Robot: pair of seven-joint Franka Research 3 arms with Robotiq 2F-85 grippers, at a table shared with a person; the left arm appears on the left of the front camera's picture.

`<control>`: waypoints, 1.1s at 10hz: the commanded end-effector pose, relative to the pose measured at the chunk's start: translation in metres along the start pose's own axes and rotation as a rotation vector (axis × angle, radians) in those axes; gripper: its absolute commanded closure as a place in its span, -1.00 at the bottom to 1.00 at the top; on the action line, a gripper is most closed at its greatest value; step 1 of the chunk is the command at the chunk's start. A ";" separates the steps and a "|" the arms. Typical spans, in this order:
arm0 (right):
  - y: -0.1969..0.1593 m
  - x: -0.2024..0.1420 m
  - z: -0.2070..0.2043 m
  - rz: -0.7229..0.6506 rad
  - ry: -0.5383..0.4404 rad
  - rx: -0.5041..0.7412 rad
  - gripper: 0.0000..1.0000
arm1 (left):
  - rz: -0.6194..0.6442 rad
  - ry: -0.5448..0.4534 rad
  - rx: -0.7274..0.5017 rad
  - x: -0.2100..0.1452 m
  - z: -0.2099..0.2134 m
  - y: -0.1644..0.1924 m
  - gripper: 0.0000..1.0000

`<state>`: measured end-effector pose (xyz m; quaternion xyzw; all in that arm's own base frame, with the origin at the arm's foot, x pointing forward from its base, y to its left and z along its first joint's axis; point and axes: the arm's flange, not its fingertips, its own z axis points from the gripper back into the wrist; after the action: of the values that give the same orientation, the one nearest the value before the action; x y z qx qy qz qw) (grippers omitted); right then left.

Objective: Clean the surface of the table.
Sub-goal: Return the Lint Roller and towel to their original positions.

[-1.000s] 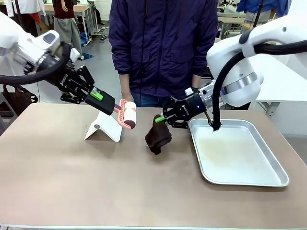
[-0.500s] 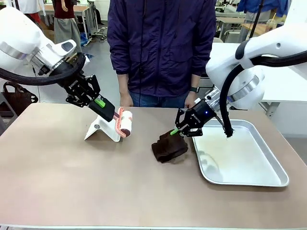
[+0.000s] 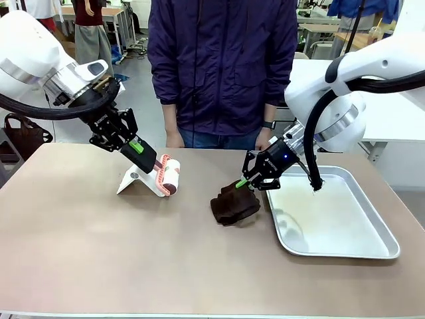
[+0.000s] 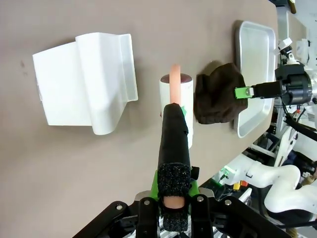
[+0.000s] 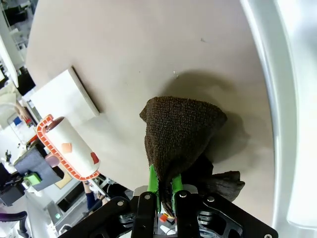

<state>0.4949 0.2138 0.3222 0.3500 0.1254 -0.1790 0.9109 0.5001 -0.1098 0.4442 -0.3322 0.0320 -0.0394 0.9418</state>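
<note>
On the big brown desk (image 3: 99, 252) with the smooth flat top, two robot arms are at work. The desk is wide and reaches the left and right sides of the front picture.

The left hand (image 3: 147, 159) is closed tight on the pink handle of a white sticky roller with a pink frame (image 3: 169, 175). The roller sits near the far edge of the desk, left of the middle. It is just beside a white bent plastic stand (image 3: 141, 179). I cannot tell if the roller touches the desk top.

The right hand (image 3: 240, 183) is closed tight on a dark brown fuzzy cloth (image 3: 234, 204). The cloth rests on the desk near the middle and lies in a soft heap under the hand.

Just beside the cloth, toward the right edge of the desk, lies a shiny silver metal tray (image 3: 382, 229) shaped like a box lid.

A person in a dark purple jacket (image 3: 222, 60) stands at the far edge. The person's hands hang low by that edge.
</note>
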 end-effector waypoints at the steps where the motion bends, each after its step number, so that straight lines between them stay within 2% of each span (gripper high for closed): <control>1: 0.001 -0.001 -0.001 -0.002 0.002 0.005 0.77 | -0.009 -0.020 -0.026 -0.002 0.002 -0.003 0.55; 3: 0.001 -0.001 -0.001 -0.002 0.002 0.005 0.77 | 0.000 0.000 0.000 0.000 0.000 0.000 0.55; 5: 0.001 -0.001 -0.001 -0.002 0.002 0.005 0.77 | -0.008 -0.074 0.056 0.009 -0.001 -0.009 0.55; 9: 0.001 -0.001 -0.001 -0.002 0.002 0.005 0.77 | 0.041 -0.090 0.180 0.031 -0.014 -0.013 0.55; 11: 0.001 -0.001 -0.001 -0.002 0.002 0.005 0.77 | 0.061 -0.129 0.224 0.039 -0.015 -0.013 0.55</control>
<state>0.4949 0.2139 0.3221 0.3499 0.1255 -0.1790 0.9109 0.5310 -0.1269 0.4342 -0.2459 -0.0159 -0.0092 0.9691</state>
